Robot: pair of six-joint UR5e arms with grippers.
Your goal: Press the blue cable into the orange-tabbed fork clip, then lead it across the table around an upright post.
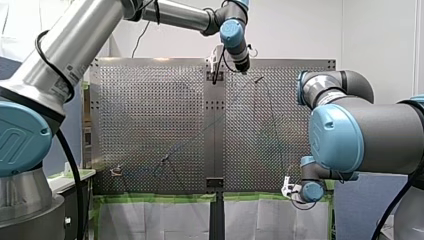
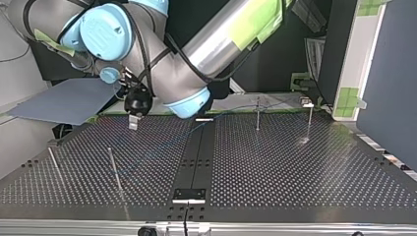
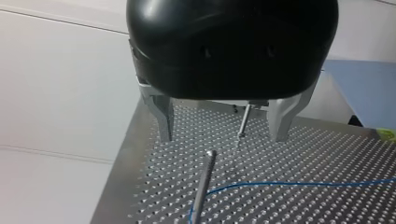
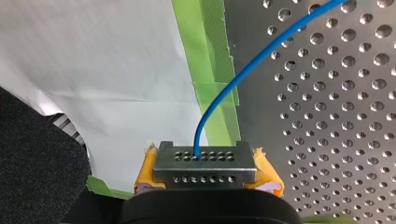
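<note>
**Cable Routing Status: Cable at Post, Free End Held**

**Right tool** (image 4: 198,161): closed on a grey metal block with holes, which the blue cable (image 4: 199,140) runs into. The block sits between its yellow pads (image 4: 267,173), and the cable comes out from between the fingers. In the front view this tool sits at the near right edge of the bench (image 1: 150,100). The right wrist view shows green tape (image 4: 205,56) beneath it.

**Left tool** (image 3: 224,133): wide open, holding nothing. Its metal fingers (image 3: 163,119) hang above the far centre of the bench, clear of the cable.

**Cable position:** in the front view a faint blue line runs from the orange-tabbed clip (image 1: 116,171) at near left, diagonally across the bench to far right. From there it returns to the right tool. In the left wrist view the cable bends sharply beside the base of a post (image 3: 204,182) ahead of the left tool. A second post (image 3: 243,122) stands farther off with no cable near it.

**Progress (judgement):**
- Clip step: probably done. The cable ends at the clip, but the clip is too small to confirm seating.
- Routing step: largely done. The cable crosses the bench and turns at the post. Whether it touches the post cannot be told.
- Remaining: probably take up slack, lay the free end down and open the right tool.
</note>
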